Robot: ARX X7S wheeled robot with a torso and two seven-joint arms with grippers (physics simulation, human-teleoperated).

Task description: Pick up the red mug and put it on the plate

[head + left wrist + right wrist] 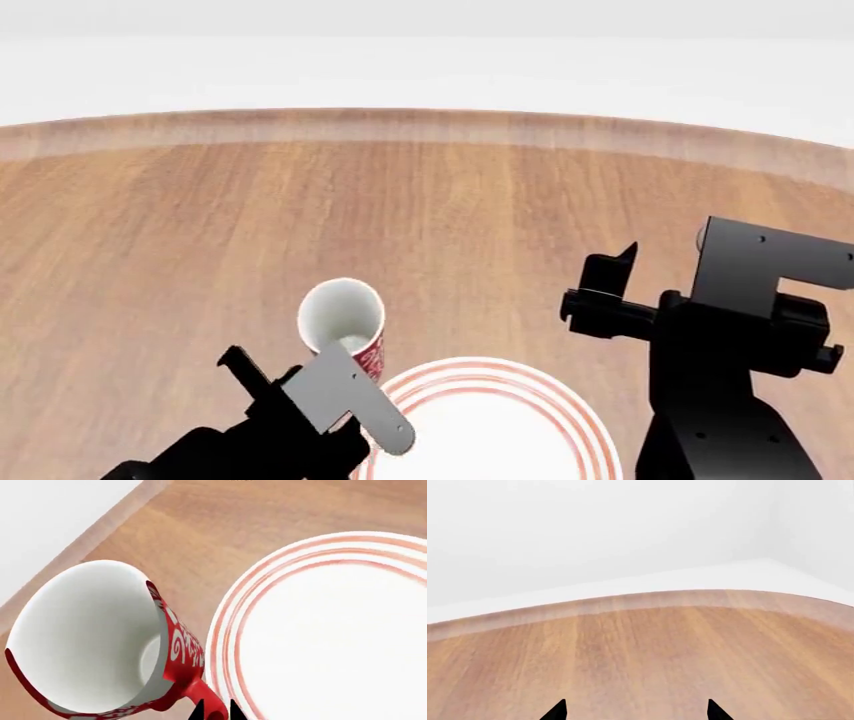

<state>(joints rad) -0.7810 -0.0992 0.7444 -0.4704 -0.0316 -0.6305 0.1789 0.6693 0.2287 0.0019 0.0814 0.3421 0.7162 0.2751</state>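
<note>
- While the left gripper point(215, 711) pinches the handle of the red mug point(100, 640), its tips sit close together on that red loop.
- The mug hangs tilted just ahead of that gripper, its white inside showing, beside the rim of the plate point(333, 630), above the wooden table point(441, 210).
- The right gripper point(635, 711) has its tips spread apart over bare wood, holding nothing, well apart from mug and plate.

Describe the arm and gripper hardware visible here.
Both arms are matte black, blocky and angular. The left arm carries a flat light-grey bracket plate with small holes. The right arm has a boxy black housing with screw dots. Fingertips are black, pointed. No cables visible.
</note>
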